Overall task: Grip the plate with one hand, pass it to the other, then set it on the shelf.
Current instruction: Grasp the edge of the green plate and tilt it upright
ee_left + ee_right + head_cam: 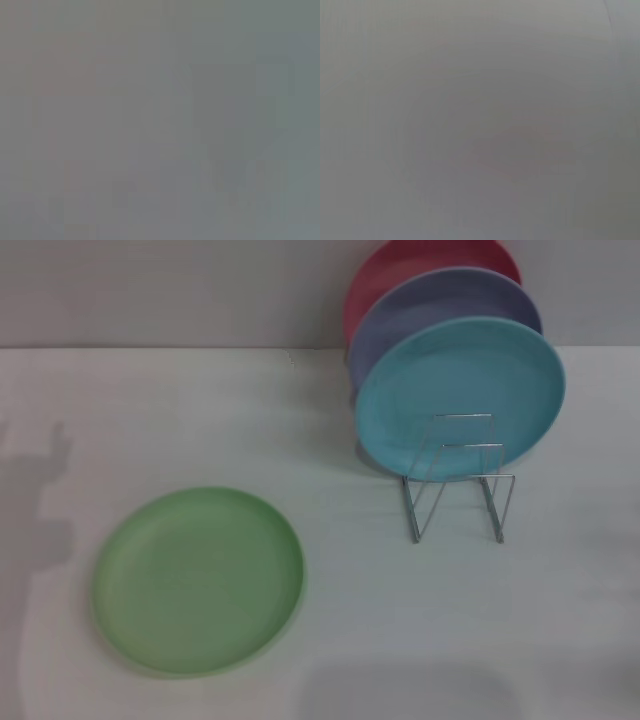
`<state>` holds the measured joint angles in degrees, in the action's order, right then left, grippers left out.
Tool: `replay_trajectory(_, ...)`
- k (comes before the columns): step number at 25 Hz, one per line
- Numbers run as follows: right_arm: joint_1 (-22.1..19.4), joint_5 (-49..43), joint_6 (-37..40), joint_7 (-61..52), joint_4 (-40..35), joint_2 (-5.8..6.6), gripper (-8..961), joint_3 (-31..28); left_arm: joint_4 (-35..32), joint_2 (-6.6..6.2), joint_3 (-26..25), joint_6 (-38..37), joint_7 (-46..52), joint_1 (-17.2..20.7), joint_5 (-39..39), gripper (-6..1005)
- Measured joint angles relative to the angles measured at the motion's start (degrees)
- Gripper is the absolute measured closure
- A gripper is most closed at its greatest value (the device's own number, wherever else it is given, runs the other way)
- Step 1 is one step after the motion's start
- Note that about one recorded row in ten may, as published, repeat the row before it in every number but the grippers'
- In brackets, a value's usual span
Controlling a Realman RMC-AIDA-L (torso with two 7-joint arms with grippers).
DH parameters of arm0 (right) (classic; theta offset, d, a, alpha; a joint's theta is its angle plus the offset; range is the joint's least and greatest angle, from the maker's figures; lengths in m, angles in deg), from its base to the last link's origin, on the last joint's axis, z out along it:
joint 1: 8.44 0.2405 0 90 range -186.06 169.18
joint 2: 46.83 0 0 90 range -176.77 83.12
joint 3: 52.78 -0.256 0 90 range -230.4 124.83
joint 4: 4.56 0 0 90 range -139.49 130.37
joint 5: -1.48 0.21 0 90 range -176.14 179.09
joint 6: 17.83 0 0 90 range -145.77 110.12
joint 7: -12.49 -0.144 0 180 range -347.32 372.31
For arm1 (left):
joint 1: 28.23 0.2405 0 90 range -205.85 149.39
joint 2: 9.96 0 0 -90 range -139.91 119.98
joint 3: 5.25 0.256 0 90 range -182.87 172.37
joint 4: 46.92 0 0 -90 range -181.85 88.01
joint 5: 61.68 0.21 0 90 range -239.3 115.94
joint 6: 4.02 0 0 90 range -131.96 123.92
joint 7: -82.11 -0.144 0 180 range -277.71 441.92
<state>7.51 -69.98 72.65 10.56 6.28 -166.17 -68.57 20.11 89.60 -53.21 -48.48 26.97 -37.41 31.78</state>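
Observation:
The light green plate (198, 580) lies flat on the white table at the front left in the head view. The silver wire shelf (460, 480) stands at the right, its front slots free. Neither gripper shows in the head view. Both wrist views show only a plain grey surface, with no fingers and no plate.
A turquoise-blue plate (460, 398), a lavender plate (440, 310) and a red plate (400, 270) stand upright in the rack's rear slots. A grey wall runs along the table's far edge. An arm's shadow (40, 510) falls on the table's left side.

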Motion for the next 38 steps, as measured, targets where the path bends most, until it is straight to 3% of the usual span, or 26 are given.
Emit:
replay_trajectory(2,0.0,0.0,-0.1,0.0,-0.1,0.00,212,-0.2,2.6,4.77,-10.4,9.4,-3.2,4.3,8.2,213)
replay_trajectory(3,0.0,0.0,-0.2,0.0,-0.2,0.01,212,-0.2,3.2,6.57,-13.7,12.2,-3.9,5.5,10.8,213)
replay_trajectory(4,0.0,0.0,-0.3,0.0,-0.2,0.02,211,-0.2,4.0,10.05,-19.3,16.4,-4.6,7.1,15.9,213)
replay_trajectory(6,0.1,0.0,-0.3,0.0,-0.5,0.04,211,-0.2,4.0,10.05,-19.3,16.4,-4.6,7.1,15.9,213)
replay_trajectory(7,0.1,0.0,-0.4,0.0,-0.7,0.04,211,-0.2,4.9,16.01,-27.6,22.9,-5.1,9.0,25.4,213)
replay_trajectory(8,0.2,0.0,-0.4,0.0,-0.8,0.02,211,-0.1,4.9,17.93,-30.4,24.4,-5.0,9.2,30.2,213)
replay_trajectory(9,0.2,-0.1,-0.4,0.0,-1.0,0.01,211,0.0,4.7,18.53,-31.3,24.4,-4.7,9.3,32.8,213)
replay_trajectory(14,0.1,0.0,-1.0,0.0,-1.6,-0.09,210,0.0,4.4,18.09,-29.7,20.3,4.5,9.0,34.0,213)
replay_trajectory(15,0.1,0.0,-1.1,0.0,-1.7,-0.10,210,0.0,4.5,17.94,-29.7,19.6,8.8,9.1,34.3,213)
replay_trajectory(16,0.1,0.0,-1.2,0.0,-1.7,-0.11,210,0.0,4.0,17.53,-29.7,15.7,23.3,9.1,36.0,213)
replay_trajectory(18,0.0,0.0,-1.4,0.0,-1.7,-0.09,210,0.0,2.0,17.41,-29.4,10.9,34.6,9.0,38.9,213)
replay_trajectory(19,0.0,0.0,-1.4,0.0,-1.7,-0.09,210,0.0,2.0,17.41,-29.4,10.9,34.6,9.0,38.9,213)
replay_trajectory(20,0.0,0.0,-1.4,0.1,-1.7,-0.08,210,0.0,0.2,17.34,-29.4,7.3,41.8,8.7,42.1,213)
replay_trajectory(21,0.0,0.0,-1.4,0.1,-1.7,-0.08,211,0.0,-3.8,16.91,-30.2,0.8,53.1,7.7,52.8,213)
replay_trajectory(22,0.0,0.0,-1.4,0.1,-1.7,-0.07,211,0.0,-3.8,16.91,-30.2,0.8,53.1,7.7,52.8,213)
replay_trajectory(24,0.1,0.0,-1.4,0.1,-1.7,0.00,211,0.0,-4.7,16.24,-32.2,-1.4,59.4,7.0,63.9,213)
replay_trajectory(25,0.2,0.0,-1.4,0.2,-1.7,0.02,211,-0.1,-4.7,16.24,-32.2,-1.4,59.4,7.0,63.9,213)
replay_trajectory(26,0.3,0.0,-1.4,0.2,-1.7,0.04,211,-0.2,-1.3,16.15,-34.3,1.3,60.0,7.4,69.9,212)
replay_trajectory(27,0.4,0.0,-1.5,0.2,-1.7,0.04,211,-0.2,3.6,17.06,-36.4,7.4,56.7,8.0,71.6,212)
replay_trajectory(28,0.5,0.0,-1.6,0.3,-1.7,0.04,211,-0.2,7.4,17.97,-37.9,13.3,52.6,8.4,71.8,212)
replay_trajectory(29,0.6,0.0,-1.7,0.3,-1.8,0.05,211,-0.2,7.4,17.97,-37.9,13.3,52.6,8.4,71.8,212)
replay_trajectory(30,0.8,0.0,-2.0,0.2,-1.9,0.05,211,-0.2,11.4,18.66,-39.1,21.8,45.8,8.5,71.8,212)
replay_trajectory(33,1.5,0.0,-3.5,0.1,-2.5,0.08,212,-0.3,17.8,18.45,-40.2,36.7,40.0,7.8,71.7,212)
replay_trajectory(34,1.7,-0.1,-3.8,0.1,-2.5,0.08,212,-0.3,21.8,18.43,-41.3,47.5,39.0,6.8,71.7,212)
replay_trajectory(38,2.0,-0.1,-4.1,0.1,-2.6,0.06,212,-0.3,27.0,18.69,-44.0,65.2,37.7,4.0,71.7,212)
